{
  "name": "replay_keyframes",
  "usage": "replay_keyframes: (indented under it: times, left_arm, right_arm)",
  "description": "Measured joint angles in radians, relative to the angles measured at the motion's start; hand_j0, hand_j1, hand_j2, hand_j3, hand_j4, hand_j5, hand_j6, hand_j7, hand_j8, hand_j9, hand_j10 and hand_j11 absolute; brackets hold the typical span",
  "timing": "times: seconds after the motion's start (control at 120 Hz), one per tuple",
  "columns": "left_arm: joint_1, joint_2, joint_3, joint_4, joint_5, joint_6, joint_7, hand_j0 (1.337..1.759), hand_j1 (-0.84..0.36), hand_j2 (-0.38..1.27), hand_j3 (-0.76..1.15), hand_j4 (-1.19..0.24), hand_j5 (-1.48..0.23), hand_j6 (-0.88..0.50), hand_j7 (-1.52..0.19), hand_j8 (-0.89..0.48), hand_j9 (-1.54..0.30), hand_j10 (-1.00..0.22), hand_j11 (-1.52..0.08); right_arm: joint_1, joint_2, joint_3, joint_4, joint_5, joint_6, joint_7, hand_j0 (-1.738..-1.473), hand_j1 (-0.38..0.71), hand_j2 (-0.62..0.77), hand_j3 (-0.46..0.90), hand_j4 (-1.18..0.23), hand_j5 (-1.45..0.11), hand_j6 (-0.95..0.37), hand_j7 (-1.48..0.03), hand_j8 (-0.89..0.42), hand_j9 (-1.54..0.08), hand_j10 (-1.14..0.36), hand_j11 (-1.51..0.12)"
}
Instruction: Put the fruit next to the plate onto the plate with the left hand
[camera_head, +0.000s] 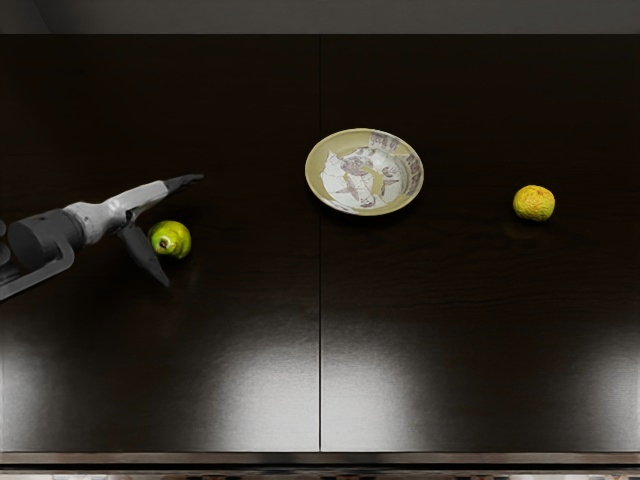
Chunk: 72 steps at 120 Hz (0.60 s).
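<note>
Head view: at the left, the left robot hand (140, 215) spreads wide, holding nothing, and the small round green fruit (170, 238) sits on the dark glossy bench (200, 360) in the fork between finger and thumb, just right of the palm. The round yellow-rimmed patterned plate (364, 171) lies well to the right and slightly farther back, with bare bench between; a round yellow-orange fruit (534, 202) rests beyond it, well apart.

The left hand (136, 216) splays beside green fruit (170, 238); plate (318, 165) well apart.
</note>
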Motion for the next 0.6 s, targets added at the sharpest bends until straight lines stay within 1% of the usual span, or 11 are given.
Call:
replay_keyframes:
  times: [0.133, 0.275, 0.4, 0.6]
  left_arm:
    - [0.02, 0.005, 0.0, 0.0, 0.0, 0.005, -0.028, 1.658, 0.35, 0.0, 0.0, 0.0, 0.0, 0.0, 0.0, 0.0, 0.0, 0.0, 0.0]
    - [0.032, 0.012, -0.003, 0.0, 0.0, 0.007, -0.05, 1.658, 0.35, 0.0, 0.0, 0.0, 0.0, 0.0, 0.0, 0.0, 0.0, 0.0, 0.0]
    - [0.04, 0.015, -0.004, 0.002, -0.001, 0.008, -0.06, 1.658, 0.35, 0.0, 0.0, 0.0, 0.0, 0.0, 0.0, 0.0, 0.0, 0.0, 0.0]
    - [0.051, 0.018, -0.004, 0.003, -0.001, 0.008, -0.065, 1.658, 0.35, 0.0, 0.0, 0.0, 0.0, 0.0, 0.0, 0.0, 0.0, 0.0, 0.0]
  right_arm:
    - [0.0, 0.0, 0.0, 0.0, 0.0, 0.0, 0.0, -1.658, -0.31, -0.01, 0.0, -0.03, -0.04, -0.03, -0.04, -0.03, -0.04, -0.03, -0.04]
    - [0.0, 0.0, 0.0, 0.0, 0.0, 0.0, 0.0, -1.658, -0.31, -0.01, 0.0, -0.03, -0.04, -0.03, -0.04, -0.03, -0.04, -0.03, -0.04]
    - [0.0, 0.0, 0.0, 0.0, 0.0, 0.0, 0.0, -1.658, -0.31, -0.01, 0.0, -0.03, -0.04, -0.03, -0.04, -0.03, -0.04, -0.03, -0.04]
    - [0.0, 0.0, 0.0, 0.0, 0.0, 0.0, 0.0, -1.658, -0.31, -0.01, 0.0, -0.03, -0.04, -0.03, -0.04, -0.03, -0.04, -0.03, -0.04]
